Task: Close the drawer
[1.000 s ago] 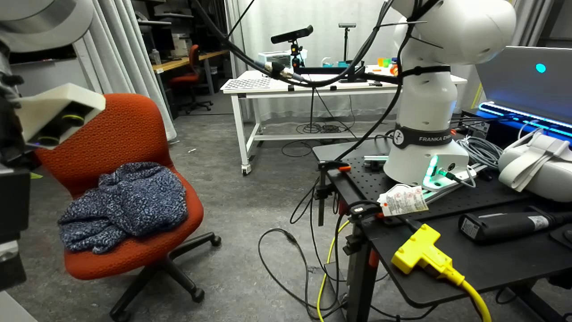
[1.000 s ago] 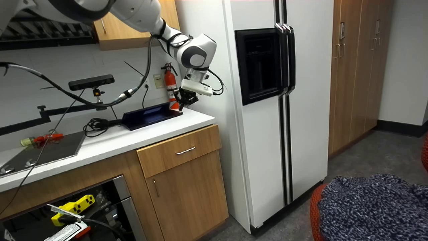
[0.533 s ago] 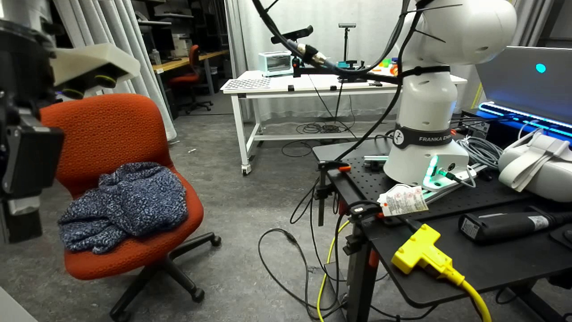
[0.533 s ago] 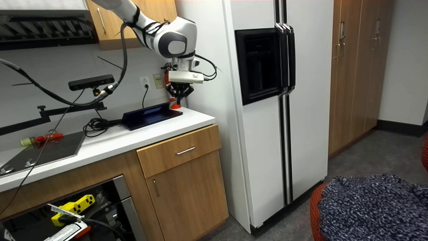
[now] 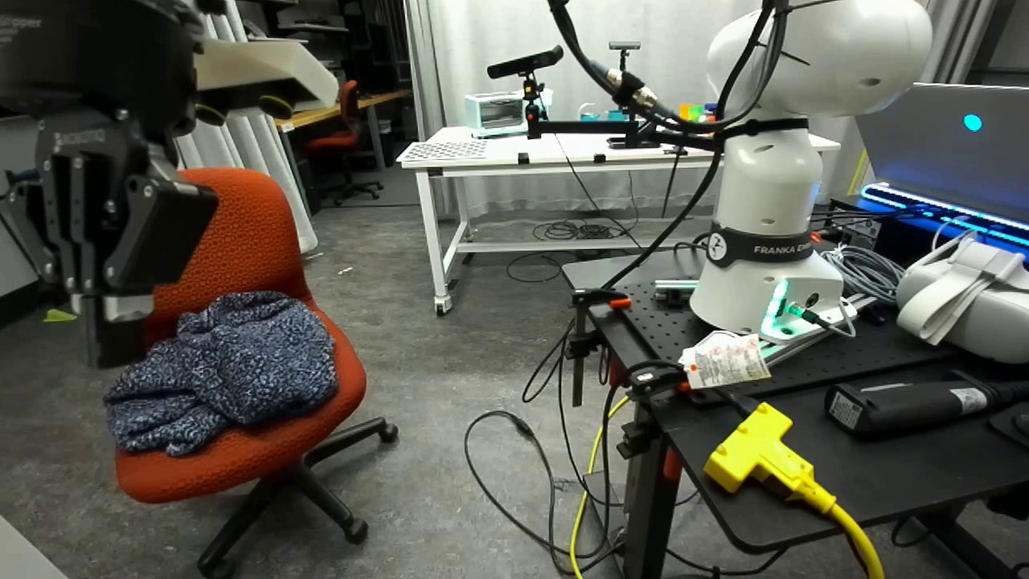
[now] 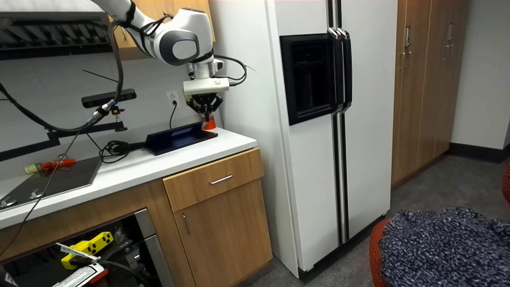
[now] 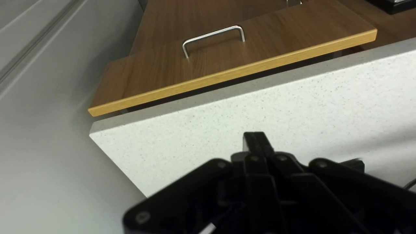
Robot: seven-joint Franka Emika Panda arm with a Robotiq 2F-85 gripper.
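The drawer point(image 7: 276, 37) has a wide wood front with a silver bar handle point(image 7: 211, 34). It sits under the white countertop point(image 7: 195, 133). A narrow dark gap shows between its top edge and the counter, so it stands slightly open. Its inside is hidden. In an exterior view the drawer point(image 6: 195, 185) is seen from the front. My gripper point(image 7: 255, 138) is shut with its fingertips together and nothing between them. It points down above the countertop, behind the drawer front and apart from it. It also shows in both exterior views point(image 5: 112, 338) point(image 6: 206, 118).
The white fridge point(image 6: 247, 87) stands right beside the counter's end. A dark folded tray-like object point(image 6: 179, 139) lies on the counter, near a fire extinguisher point(image 6: 210, 122) and a mounted camera point(image 6: 108, 98). An orange chair point(image 5: 233, 217) holds a blue knit cloth point(image 5: 233, 370).
My gripper has moved left over the counter in the view that shows the drawer, and has turned from tilted to pointing down. It stays shut. The drawer has not moved.
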